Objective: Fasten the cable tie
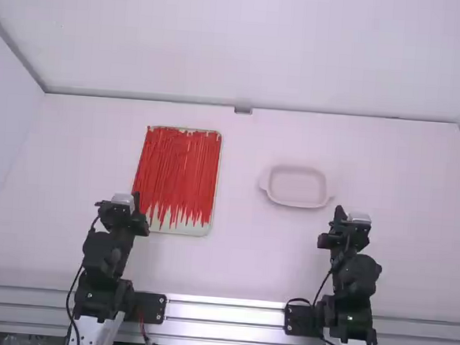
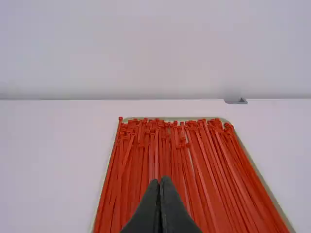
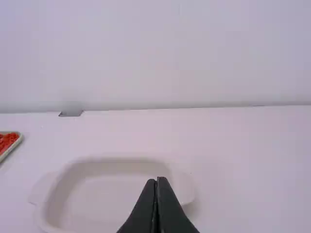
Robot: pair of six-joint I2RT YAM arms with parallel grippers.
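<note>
Two grippers sit near the table's (image 1: 72,169) front edge in the high view: the left gripper (image 1: 137,201) is at the near left corner of a tray (image 1: 180,230) packed with red ties (image 1: 179,173). The right gripper (image 1: 339,218) is just short of a white dish (image 1: 270,193), which lies right of the tray. In the left wrist view, the left gripper's (image 2: 160,181) fingers are pressed together, empty, with the ties (image 2: 204,160) fanned out beyond them. In the right wrist view, the right gripper (image 3: 156,180) is likewise closed on nothing, before the dish (image 3: 48,194).
</note>
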